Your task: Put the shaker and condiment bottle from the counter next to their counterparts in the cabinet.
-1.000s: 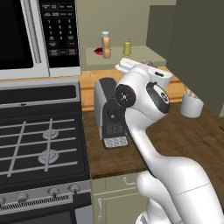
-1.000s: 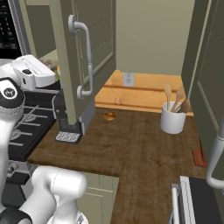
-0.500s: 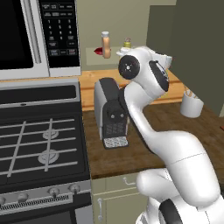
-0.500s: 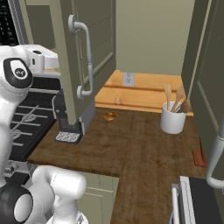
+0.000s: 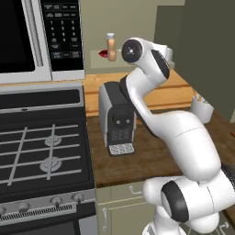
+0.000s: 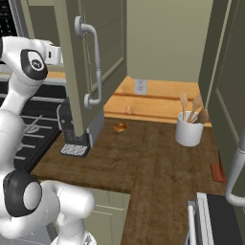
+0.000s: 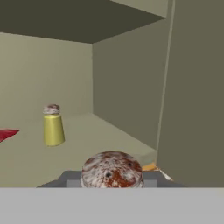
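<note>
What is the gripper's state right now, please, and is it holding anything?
Gripper: closed on the shaker, held at the cabinet shelf near its twin.

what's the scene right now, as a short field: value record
held item: shaker, reddish-brown speckled top seen between the fingers, gripper shut on it
gripper position: raised to the cabinet opening, looking along the shelf
on shelf: second shaker, upright, apart from the held one
also on shelf: condiment bottle, upright, with a red item beside it
counter: coffee machine, utensil holder
</note>
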Available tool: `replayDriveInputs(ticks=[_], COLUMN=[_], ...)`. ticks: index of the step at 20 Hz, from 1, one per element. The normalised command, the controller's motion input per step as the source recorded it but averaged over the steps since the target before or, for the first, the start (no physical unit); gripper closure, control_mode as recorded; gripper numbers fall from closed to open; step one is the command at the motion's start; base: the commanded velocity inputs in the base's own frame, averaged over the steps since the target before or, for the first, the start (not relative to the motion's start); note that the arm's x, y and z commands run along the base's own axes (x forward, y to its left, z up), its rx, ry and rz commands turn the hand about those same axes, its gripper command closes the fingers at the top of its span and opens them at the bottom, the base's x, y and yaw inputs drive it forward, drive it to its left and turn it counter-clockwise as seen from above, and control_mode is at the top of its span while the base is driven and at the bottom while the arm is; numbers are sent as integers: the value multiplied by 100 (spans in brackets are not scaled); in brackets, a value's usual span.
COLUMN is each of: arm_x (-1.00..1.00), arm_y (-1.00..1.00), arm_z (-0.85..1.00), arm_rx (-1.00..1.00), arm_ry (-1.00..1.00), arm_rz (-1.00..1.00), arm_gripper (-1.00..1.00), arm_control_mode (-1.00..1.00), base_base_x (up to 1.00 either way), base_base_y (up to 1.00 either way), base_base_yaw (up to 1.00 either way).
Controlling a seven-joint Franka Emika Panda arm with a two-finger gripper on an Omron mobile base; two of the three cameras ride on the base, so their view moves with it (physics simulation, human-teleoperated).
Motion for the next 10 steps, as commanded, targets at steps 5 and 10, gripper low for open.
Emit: replayDriveInputs(ticks=[5,10], arm_x=[32,36], arm_y=[-9,-28], arm_z=[-17,-13], arm_rx=[0,1], arm_ry=[-10,-11], arm_rz=[1,4], arm_gripper=[100,100], arm_control_mode=[-100,-100], base_base_x=[0,0], base_base_y=[0,0], base_base_yaw=[0,0])
